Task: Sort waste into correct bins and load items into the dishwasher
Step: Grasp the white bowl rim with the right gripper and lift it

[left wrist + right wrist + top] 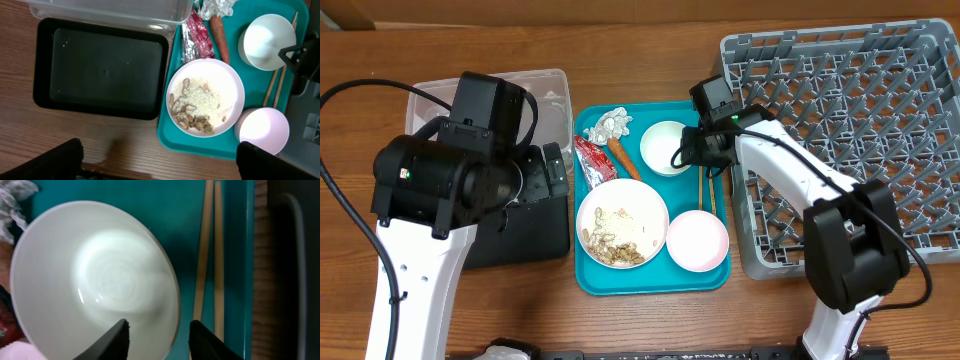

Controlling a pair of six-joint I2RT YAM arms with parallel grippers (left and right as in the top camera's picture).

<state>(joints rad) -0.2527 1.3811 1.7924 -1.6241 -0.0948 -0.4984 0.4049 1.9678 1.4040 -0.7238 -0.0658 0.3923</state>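
While my right gripper [159,340] straddles the rim of the white bowl [95,280] on the teal tray [175,210], half open, gripping nothing yet, outer finger could snag the chopsticks [209,255] alongside.

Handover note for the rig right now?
Left tool open, empty, near the black tray.
Right tool open, astride the white bowl's rim, not clamped.
Wrapper, red packet, carrot, plate of scraps, pink bowl, chopsticks: all on the teal tray.
Nothing seen in tub, black tray or rack; nothing done.
To do: bin all waste, rack all dishes.
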